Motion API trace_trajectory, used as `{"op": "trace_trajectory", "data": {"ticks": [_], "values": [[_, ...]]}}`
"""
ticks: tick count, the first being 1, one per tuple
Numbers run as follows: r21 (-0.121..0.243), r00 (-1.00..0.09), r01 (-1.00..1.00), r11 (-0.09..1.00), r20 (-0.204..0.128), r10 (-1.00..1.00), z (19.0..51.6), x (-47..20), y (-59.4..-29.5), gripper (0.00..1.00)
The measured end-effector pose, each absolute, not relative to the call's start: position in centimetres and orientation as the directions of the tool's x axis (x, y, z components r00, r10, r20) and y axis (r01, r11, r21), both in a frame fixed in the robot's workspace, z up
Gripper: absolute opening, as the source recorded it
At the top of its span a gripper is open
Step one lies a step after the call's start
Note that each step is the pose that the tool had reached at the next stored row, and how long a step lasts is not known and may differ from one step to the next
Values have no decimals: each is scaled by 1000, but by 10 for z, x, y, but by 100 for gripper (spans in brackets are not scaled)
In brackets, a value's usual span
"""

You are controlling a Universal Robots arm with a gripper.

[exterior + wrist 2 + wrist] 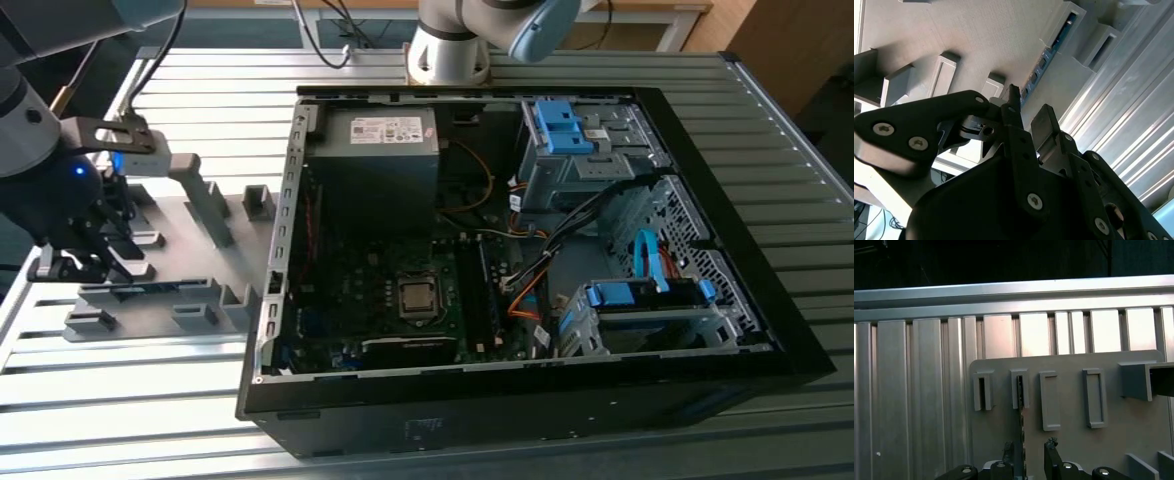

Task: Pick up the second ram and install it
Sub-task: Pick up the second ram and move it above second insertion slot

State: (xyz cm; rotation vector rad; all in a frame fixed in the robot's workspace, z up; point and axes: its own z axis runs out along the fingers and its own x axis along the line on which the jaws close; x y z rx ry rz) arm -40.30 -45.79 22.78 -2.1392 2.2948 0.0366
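Closest to the camera in the first wrist view is the gripper (pixel 1029 452). Its two black fingers (pixel 1008 454) are open, with one on each side of the second ram (pixel 1021 427). The second ram is a thin strip, seen here from its edge. It stands on its long edge in a small slot block (pixel 1019 390) on the grey holder plate (pixel 1134 430). In the second wrist view the strip shows its blue-green side with dark chips, and it runs away from the fingers along the plate. More small slot blocks sit in a row beside that one. Past the plate lies the silver tabletop (pixel 914 390), made of long ribbed metal bars. In the exterior view, the part nearest the camera is the black wall of the open computer case (pixel 534 410), low in the middle of the frame. Inside it is a dark board with a square silver chip holder (pixel 418 297). A blue drive holder (pixel 641 295) sits toward the exterior view's right. A grey box (pixel 378 150) sits deeper in the case. The holder plate lies just beside the case at the exterior view's left, and the gripper hangs over it near the left edge of the frame. Farthest back, at the top middle, the arm's round base (pixel 447 50) stands on the tabletop.
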Motion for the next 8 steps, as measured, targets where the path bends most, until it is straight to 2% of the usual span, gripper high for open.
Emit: {"op": "trace_trajectory", "data": {"ticks": [8], "values": [[14, -70, -997, 70, -19, -997, 225, -403, -458, 37]]}}
